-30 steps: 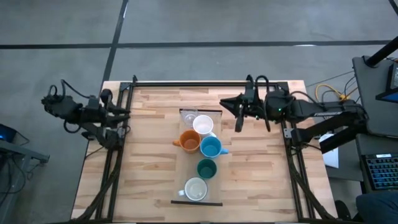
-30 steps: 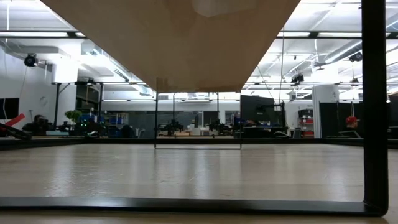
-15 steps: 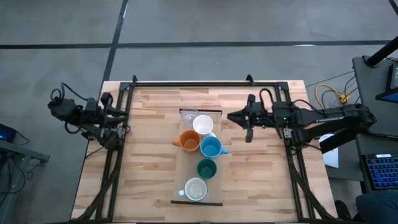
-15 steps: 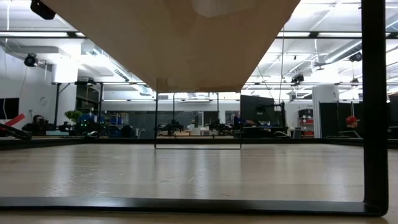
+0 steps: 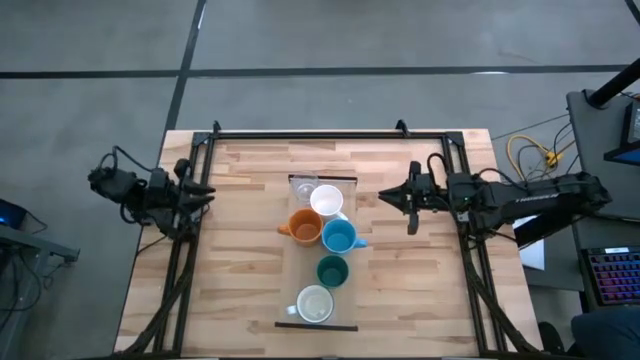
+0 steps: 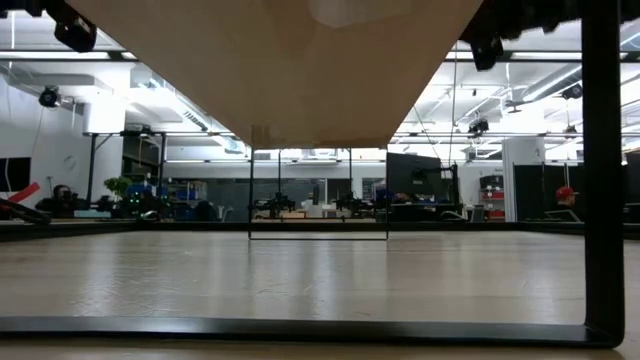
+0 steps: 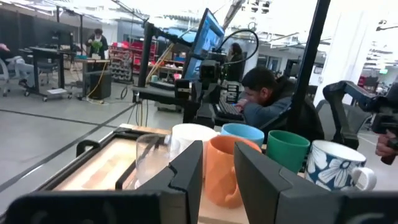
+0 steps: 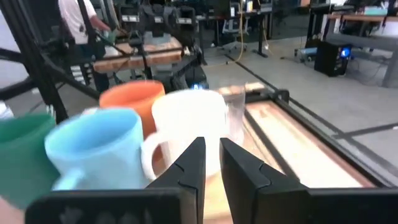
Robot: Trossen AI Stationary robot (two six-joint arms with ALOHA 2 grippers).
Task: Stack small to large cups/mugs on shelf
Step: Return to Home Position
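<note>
Six cups stand on the pale wooden shelf [image 5: 300, 262] at the table's middle: a clear glass [image 5: 303, 186], a white mug [image 5: 326, 200], an orange mug [image 5: 304, 226], a light blue mug [image 5: 339, 237], a dark green cup [image 5: 332, 271] and a pale mug [image 5: 314, 304]. My left gripper [image 5: 205, 190] hangs by the table's left edge and points level at the row [image 7: 219, 158]. Its fingers stand a little apart with nothing between them. My right gripper [image 5: 410, 200] hangs right of the shelf and faces the white mug [image 8: 186, 124]. A narrow gap shows between its fingers [image 8: 212, 149], and it is empty.
A dark frame [image 5: 330, 133] runs along the table's far edge and down both sides. Bare planks lie on either side of the shelf. Cables and a desk [image 5: 600, 130] stand right of the table. A person [image 7: 264, 93] sits beyond the table; another [image 8: 78, 18] stands farther off.
Both grippers have sunk. My right gripper has also drawn back toward the table's right edge, away from the white mug. In the low view, dark arm parts have come into the picture's top corners. The cups have stayed where they were.
</note>
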